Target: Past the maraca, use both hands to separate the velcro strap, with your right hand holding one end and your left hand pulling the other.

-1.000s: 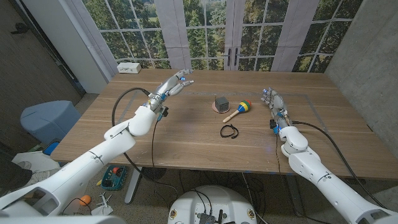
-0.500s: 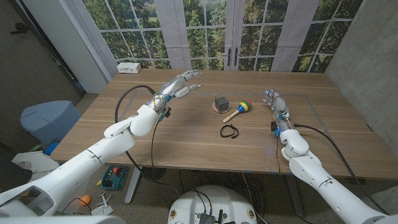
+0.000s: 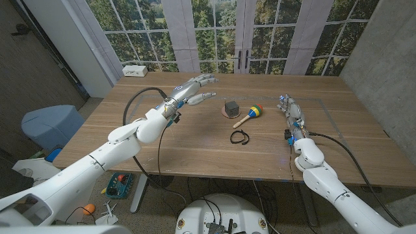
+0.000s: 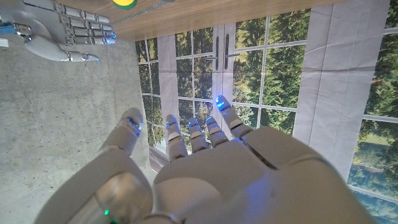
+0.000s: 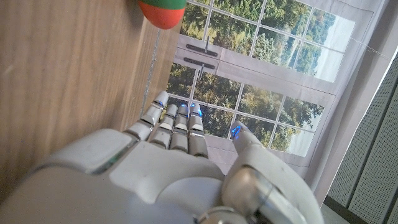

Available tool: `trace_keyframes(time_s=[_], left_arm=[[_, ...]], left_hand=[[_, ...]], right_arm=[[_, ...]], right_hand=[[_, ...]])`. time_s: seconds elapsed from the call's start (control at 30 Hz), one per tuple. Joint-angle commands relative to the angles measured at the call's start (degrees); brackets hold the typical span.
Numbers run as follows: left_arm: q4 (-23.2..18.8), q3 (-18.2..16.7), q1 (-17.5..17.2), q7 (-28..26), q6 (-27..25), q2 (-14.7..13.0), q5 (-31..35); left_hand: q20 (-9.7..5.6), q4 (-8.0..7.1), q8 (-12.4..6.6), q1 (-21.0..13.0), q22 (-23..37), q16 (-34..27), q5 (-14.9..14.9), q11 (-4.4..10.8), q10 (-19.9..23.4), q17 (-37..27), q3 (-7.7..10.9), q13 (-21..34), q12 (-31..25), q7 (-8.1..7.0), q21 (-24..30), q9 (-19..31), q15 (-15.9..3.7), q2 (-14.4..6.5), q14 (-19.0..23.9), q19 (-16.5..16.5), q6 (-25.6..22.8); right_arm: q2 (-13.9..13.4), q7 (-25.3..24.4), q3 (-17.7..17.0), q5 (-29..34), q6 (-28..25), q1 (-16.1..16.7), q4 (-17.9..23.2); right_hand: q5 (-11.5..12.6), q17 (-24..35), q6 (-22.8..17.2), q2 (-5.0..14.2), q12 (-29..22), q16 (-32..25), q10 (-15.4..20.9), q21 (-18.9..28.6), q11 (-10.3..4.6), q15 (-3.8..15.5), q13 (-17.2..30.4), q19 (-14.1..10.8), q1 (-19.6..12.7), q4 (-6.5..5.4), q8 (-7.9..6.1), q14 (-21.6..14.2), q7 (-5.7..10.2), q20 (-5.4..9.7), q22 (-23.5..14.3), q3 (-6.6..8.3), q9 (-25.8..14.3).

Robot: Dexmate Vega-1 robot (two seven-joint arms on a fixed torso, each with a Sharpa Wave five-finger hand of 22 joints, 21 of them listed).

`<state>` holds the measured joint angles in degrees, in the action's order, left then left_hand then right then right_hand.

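Note:
A thin black velcro strap [image 3: 240,136] lies looped on the wooden table [image 3: 195,143], just nearer me than the maraca [image 3: 249,115], which has a wooden handle and a red, yellow and green head. My left hand [image 3: 193,89] hovers open over the table, left of the maraca, fingers stretched toward it. My right hand [image 3: 290,107] stands open at the table's right, fingers straight, apart from the strap. In the left wrist view my left hand [image 4: 186,155] holds nothing and my right hand [image 4: 56,37] appears beyond. The maraca head [image 5: 163,12] sits left of my right hand [image 5: 174,155].
A small grey block [image 3: 231,106] sits on a round pinkish coaster beside the maraca. A white power strip [image 3: 134,70] lies at the table's far left corner. Windows stand behind the table; a blue bin [image 3: 51,123] stands on the floor at left.
My left hand has swung right and forward toward the grey block and maraca. My right hand has shifted slightly right and nearer.

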<state>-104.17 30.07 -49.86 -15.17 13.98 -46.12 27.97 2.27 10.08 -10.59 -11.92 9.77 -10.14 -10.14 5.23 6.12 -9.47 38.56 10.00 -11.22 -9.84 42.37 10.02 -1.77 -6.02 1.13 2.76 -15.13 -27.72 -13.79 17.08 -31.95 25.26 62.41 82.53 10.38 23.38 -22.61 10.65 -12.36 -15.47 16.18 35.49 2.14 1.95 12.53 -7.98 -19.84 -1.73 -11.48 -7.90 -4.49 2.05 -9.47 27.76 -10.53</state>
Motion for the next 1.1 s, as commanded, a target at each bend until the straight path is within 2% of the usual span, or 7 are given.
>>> trace_keyframes(time_s=[0.03,0.57,1.1], left_arm=[[-2.27,0.43,0.14,1.89,0.02,-1.27,4.83],[-3.57,1.26,1.9,7.15,3.13,-2.75,6.69],[-6.38,1.47,1.71,10.74,3.29,-3.29,9.69]], left_hand=[[0.6,0.2,0.23,0.08,0.06,0.03,0.1,0.19,-0.23,-0.14,-0.2,0.27,0.15,0.27,-0.42,0.13,-1.77,0.91,-0.51,0.22,0.78],[0.94,0.2,0.27,-0.29,0.08,-0.03,0.08,0.37,-0.64,-0.16,-0.38,0.3,0.19,0.3,-0.97,0.17,-1.62,1.16,-0.78,0.12,1.15],[1.16,0.21,0.07,-1.2,0.11,-0.02,0.07,0.81,-1.04,-0.18,-0.29,0.35,0.12,0.05,-2.0,0.24,-1.24,0.83,-1.39,0.6,0.9]], right_arm=[[0.39,-1.27,-0.78,0.74,1.81,2.39,1.22],[1.09,-3.68,-1.75,2.17,3.7,5.76,3.43],[1.69,-4.64,-2.78,2.74,5.71,8.8,4.56]], right_hand=[[-0.11,0.13,-0.69,-0.2,-0.28,-0.36,0.57,-0.38,0.2,-0.04,-0.02,-0.43,0.4,0.37,-0.25,-0.57,0.01,1.0,-0.15,0.19,-0.2],[-0.2,0.11,-1.0,-0.17,-0.29,-0.5,0.89,-0.88,0.3,-0.03,-0.05,-0.7,0.29,0.72,-0.2,-0.63,-0.01,0.89,-0.18,0.31,-0.23],[-0.25,0.12,-1.18,-0.14,-0.21,-0.58,0.9,-1.33,0.15,-0.02,-0.07,-0.87,0.31,0.88,-0.13,-0.52,0.01,0.84,-0.2,0.36,-0.25]])
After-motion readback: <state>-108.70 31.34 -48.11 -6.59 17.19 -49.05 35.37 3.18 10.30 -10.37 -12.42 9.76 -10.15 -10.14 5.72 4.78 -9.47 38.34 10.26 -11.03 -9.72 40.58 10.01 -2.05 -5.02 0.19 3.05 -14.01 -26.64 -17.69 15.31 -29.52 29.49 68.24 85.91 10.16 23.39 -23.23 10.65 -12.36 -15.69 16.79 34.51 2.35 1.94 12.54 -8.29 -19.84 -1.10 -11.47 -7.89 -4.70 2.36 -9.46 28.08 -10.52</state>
